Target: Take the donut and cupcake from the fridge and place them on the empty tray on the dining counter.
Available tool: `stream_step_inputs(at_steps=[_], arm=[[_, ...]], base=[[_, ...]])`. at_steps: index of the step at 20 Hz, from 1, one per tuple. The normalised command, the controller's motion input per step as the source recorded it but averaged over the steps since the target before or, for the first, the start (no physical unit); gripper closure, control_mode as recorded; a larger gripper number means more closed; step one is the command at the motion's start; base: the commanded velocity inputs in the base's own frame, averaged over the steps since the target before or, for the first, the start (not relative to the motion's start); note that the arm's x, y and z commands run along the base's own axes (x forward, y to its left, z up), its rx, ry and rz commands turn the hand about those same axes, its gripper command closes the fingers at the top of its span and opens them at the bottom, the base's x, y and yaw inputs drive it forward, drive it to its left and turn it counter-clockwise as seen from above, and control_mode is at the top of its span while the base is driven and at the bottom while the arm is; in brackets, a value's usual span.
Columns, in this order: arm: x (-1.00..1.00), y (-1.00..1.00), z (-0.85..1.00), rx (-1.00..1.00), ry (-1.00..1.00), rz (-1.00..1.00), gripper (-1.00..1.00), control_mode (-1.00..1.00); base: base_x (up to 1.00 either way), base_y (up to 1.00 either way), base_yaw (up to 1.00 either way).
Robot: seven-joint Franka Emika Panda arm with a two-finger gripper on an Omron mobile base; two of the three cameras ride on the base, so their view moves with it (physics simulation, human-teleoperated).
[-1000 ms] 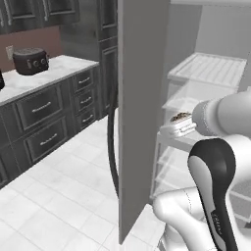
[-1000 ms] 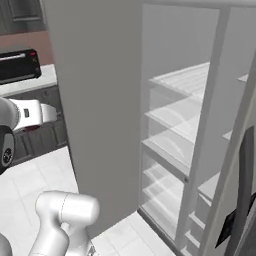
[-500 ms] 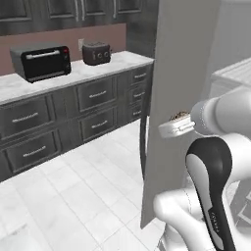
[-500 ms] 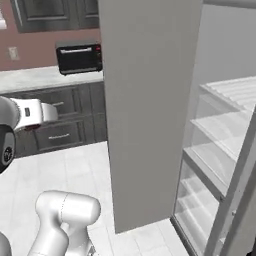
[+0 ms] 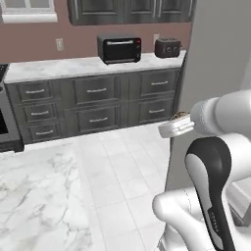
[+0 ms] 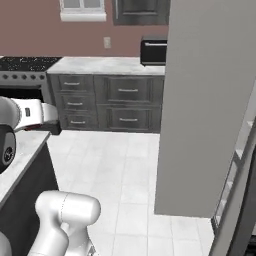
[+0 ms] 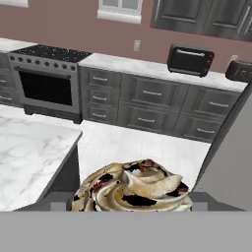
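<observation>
One marble dining counter [image 7: 29,152], dark cabinets [image 5: 98,100], tiled floor [image 5: 122,166].

- Cupcake [image 7: 132,189]: lower part incl. wrapper getting cut off at hand view's bottom; in left base view just a tiny brown speck [image 5: 180,115], details too small to tell.
- Gripper [image 5: 172,128] fingertips: not resolving in left base view; whether pads are touching cupcake, can't tell.
- Fridge [image 6: 205,100]: door is running off top of right base view & hiding most of interior.
- Dining counter [image 7: 29,157]: cropped at hand view's left edge.
- Toaster [image 7: 240,70]: clipped by right edge.
</observation>
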Motion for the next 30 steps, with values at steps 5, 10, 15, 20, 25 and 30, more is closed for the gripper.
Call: stream_step_inputs(at_steps=[5, 10, 15, 20, 25, 30], arm=[[0.00, 0.00, 0.00, 0.00, 0.00, 0.00, 1.00, 1.00], [0.00, 0.00, 0.00, 0.00, 0.00, 0.00, 1.00, 1.00], [0.00, 0.00, 0.00, 0.00, 0.00, 0.00, 1.00, 1.00], [0.00, 0.00, 0.00, 0.00, 0.00, 0.00, 1.00, 1.00], [0.00, 0.00, 0.00, 0.00, 0.00, 0.00, 1.00, 1.00], [0.00, 0.00, 0.00, 0.00, 0.00, 0.00, 1.00, 1.00]], base=[[-1.00, -0.58, 0.42], [-1.00, -0.38, 0.33], [-1.00, -0.07, 0.27], [-0.67, 0.32, 0.15], [-0.94, 0.30, 0.12], [-0.76, 0.44, 0.12]])
